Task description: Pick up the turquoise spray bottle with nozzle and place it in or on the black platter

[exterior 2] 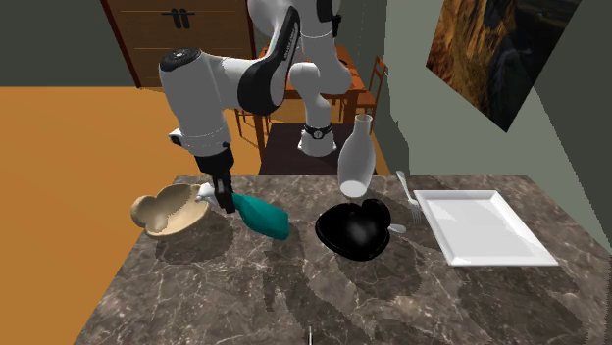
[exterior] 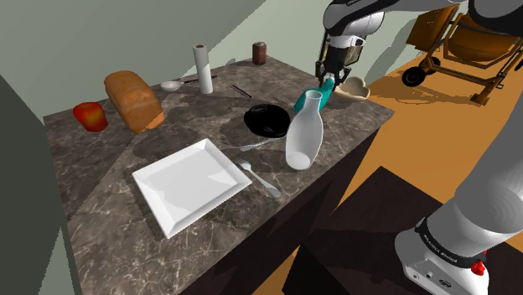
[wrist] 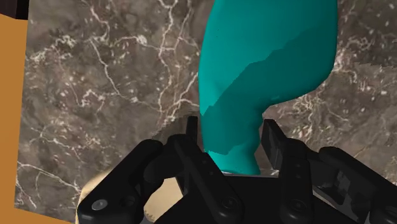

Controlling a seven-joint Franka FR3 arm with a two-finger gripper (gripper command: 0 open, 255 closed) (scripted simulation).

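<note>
In the shoulder view the gripper (exterior: 328,80) hangs over the far right corner of the marble counter (exterior: 100,218), on the upper end of the turquoise spray bottle (exterior: 302,100); the bottle leans, its lower part hidden behind a white vase (exterior: 302,134); the black platter (exterior: 266,120) lies just left of it, and a beige bowl (exterior: 354,89) sits just to the right; nearer the camera lie a white square plate (exterior: 191,183) and a fork (exterior: 261,178). In the second exterior view the gripper (exterior 2: 224,200) clasps the nozzle end of the spray bottle (exterior 2: 263,216), which slants down to the right between the beige bowl (exterior 2: 173,211) and the heart-shaped platter (exterior 2: 355,231), apart from both; whether its base touches the counter (exterior 2: 196,294) I cannot tell. In the wrist view the gripper (wrist: 230,137) is pinching the spray bottle (wrist: 267,76); its black fingers (wrist: 275,142) press on either side of the narrow neck, and the wider body extends away over the counter (wrist: 95,89).
</note>
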